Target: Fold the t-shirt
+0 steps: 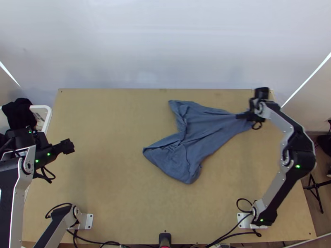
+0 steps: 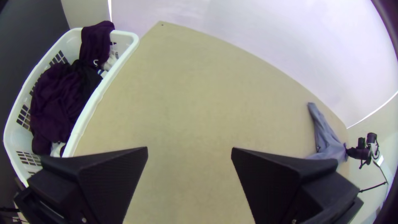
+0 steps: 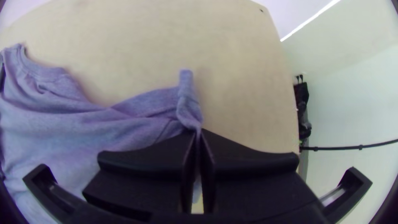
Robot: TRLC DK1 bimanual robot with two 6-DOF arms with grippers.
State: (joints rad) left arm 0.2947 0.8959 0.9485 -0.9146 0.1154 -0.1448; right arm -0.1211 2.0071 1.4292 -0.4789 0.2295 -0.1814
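T-shirt (image 1: 202,128), blue-grey: in the top view it lies creased and partly bunched on the light wooden table (image 1: 116,186), mostly right of the table's middle, one end drawn toward its far right corner. There the right gripper (image 1: 241,117) is clamped on that end. The left gripper (image 1: 68,146) is over the table's left side, near the white laundry basket (image 1: 50,113) beside the table's left edge; dark clothes (image 1: 18,115) hang over the basket's rim.

In the left wrist view, the left gripper (image 2: 189,153) has its fingers wide apart, tabletop visible between them. The basket holds dark purple and black garments, with some white cloth among them.

In the right wrist view, the right gripper (image 3: 199,135) pinches a narrow gathered part of the shirt, a hemmed fold rising beyond the fingertips; a ribbed, curved neckline (image 3: 39,70) lies over the table, well apart from them.
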